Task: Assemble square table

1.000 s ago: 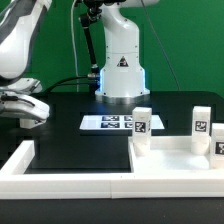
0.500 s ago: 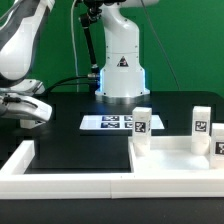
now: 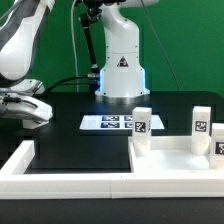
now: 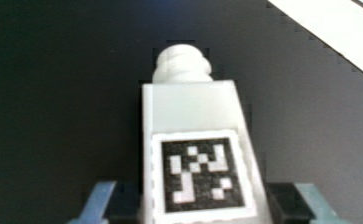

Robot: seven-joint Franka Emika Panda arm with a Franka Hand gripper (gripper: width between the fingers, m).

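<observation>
In the wrist view a white leg block [image 4: 196, 120] with a black-and-white tag lies between my fingers [image 4: 107, 202], its rounded screw end pointing away over the black table. My gripper [image 4: 199, 208] is shut on it. In the exterior view the gripper [image 3: 30, 108] hangs at the exterior view's left, above the table. The white square slab [image 3: 172, 158] lies at the exterior view's right. Three leg blocks stand upright on it: one [image 3: 142, 124] at its far-left corner, one [image 3: 202, 121] further right, and one [image 3: 220, 136] at the frame edge.
The low white border wall [image 3: 60, 182] runs along the front and up the exterior view's left side. The marker board [image 3: 108, 122] lies flat mid-table. My own white base [image 3: 120, 60] stands behind it.
</observation>
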